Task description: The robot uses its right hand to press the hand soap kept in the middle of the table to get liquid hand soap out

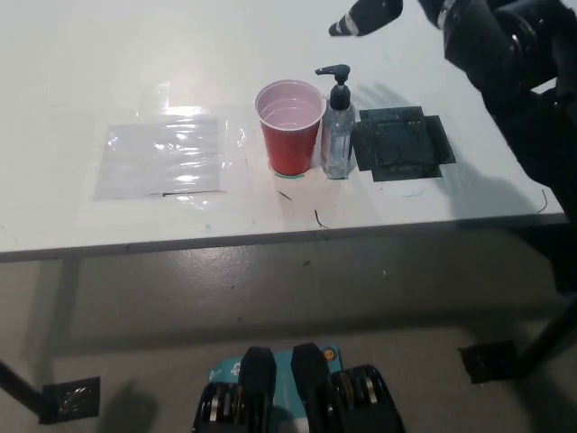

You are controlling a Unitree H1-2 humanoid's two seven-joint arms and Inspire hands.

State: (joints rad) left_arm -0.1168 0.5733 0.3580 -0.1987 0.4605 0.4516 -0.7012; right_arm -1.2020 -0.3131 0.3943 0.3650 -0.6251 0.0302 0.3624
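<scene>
A clear hand soap bottle [338, 135] with a black pump head stands upright near the middle of the white counter [108, 63]. Its spout points toward nine o'clock, over the rim of the red cup [291, 126] that stands just beside it at its nine o'clock, the two close enough that I cannot tell whether they touch. The cup is upright and open, with a pale inside.

At the bottle's three o'clock a flat black mat [401, 144] lies on the counter, its near edge just beside the bottle's base. Well off at the cup's nine o'clock lies a sheet of clear plastic film [162, 158], flat and shiny with reflections.

The black right robot hand [365, 16] is up at the top edge of the view, at about one o'clock from the bottle and well apart from it, touching nothing. Only a dark, blurred part of it shows, so I cannot tell how far open it is; it holds nothing that can be seen. Its black arm [514, 72] runs down the right side of the view, above the counter's right end.

The left robot hand is out of view.
</scene>
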